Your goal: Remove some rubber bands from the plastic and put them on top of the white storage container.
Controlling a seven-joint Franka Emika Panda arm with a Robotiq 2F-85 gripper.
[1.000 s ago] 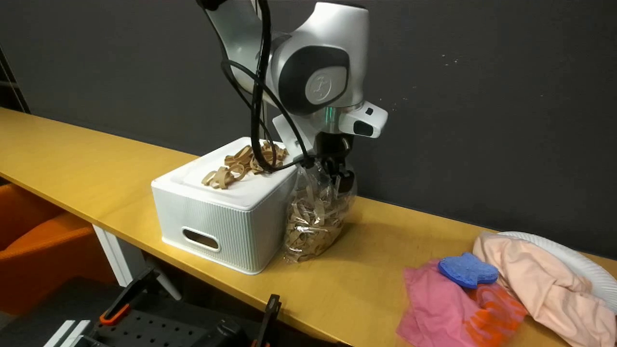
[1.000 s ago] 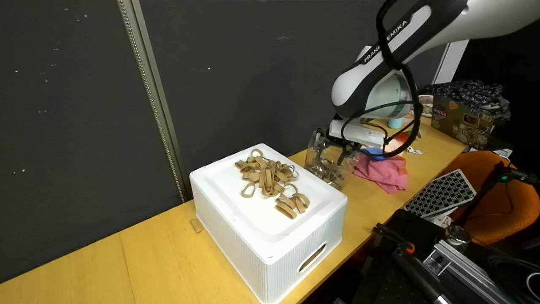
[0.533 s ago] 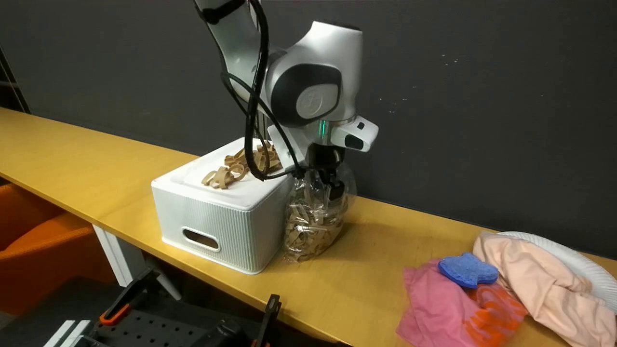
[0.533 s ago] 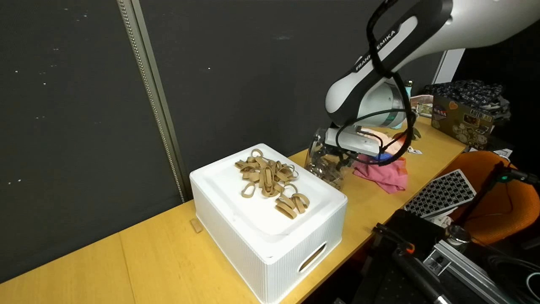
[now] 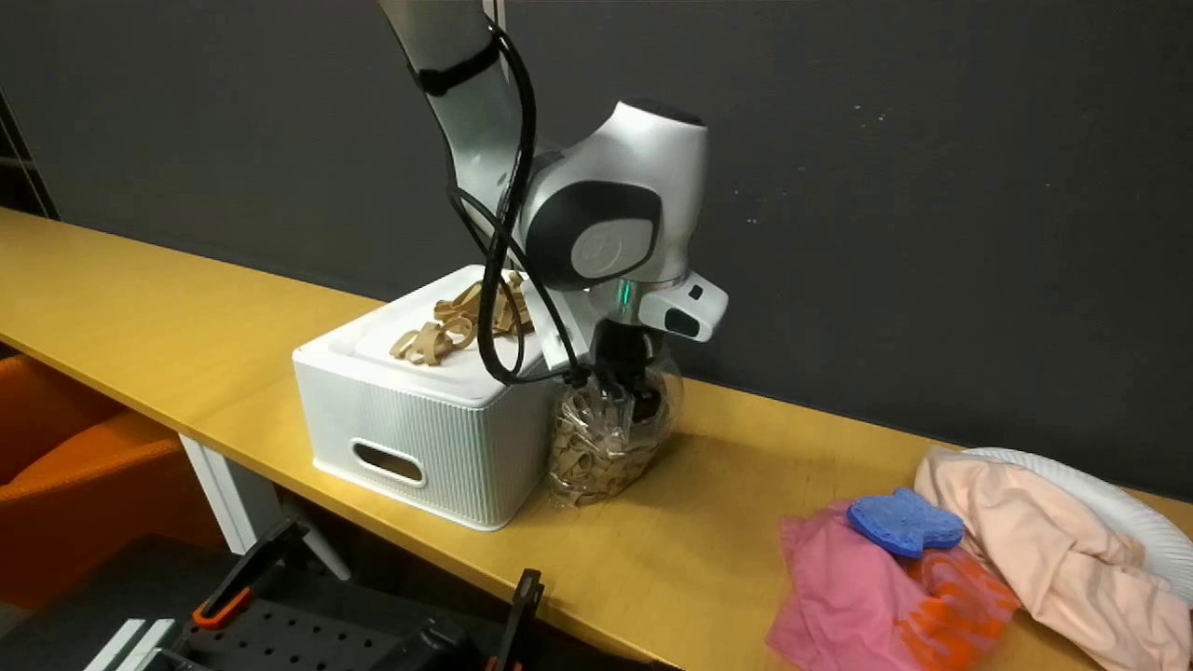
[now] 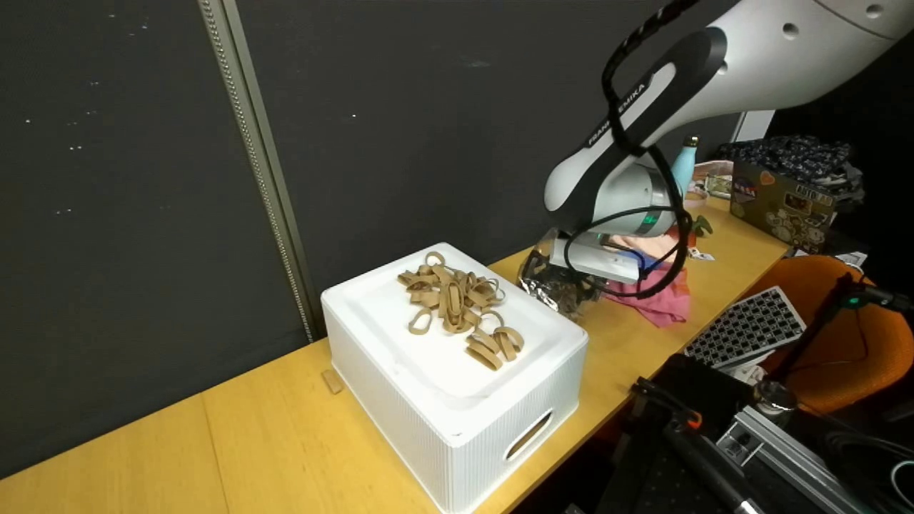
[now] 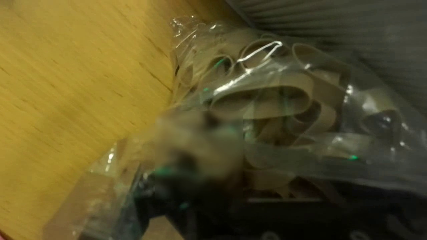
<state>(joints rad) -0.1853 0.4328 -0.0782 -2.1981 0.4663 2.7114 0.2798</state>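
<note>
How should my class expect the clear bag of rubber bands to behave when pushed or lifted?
The clear bag is probably floppy, since its walls look thin and creased. It would more likely sag than roll, because rubber bands are bunched in its lower part. Its glossy surface may be slippery, so a light pinch could slide.

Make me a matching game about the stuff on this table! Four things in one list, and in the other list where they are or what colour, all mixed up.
Things:
1. blue sponge
2. plastic bag
3. bottle
4. white box

Clues:
A. light blue
B. loose rubber bands lie on top of it
C. on the pink cloth
D. see-through, beside the white box

Right pairs: 1-C, 2-D, 3-A, 4-B
</note>
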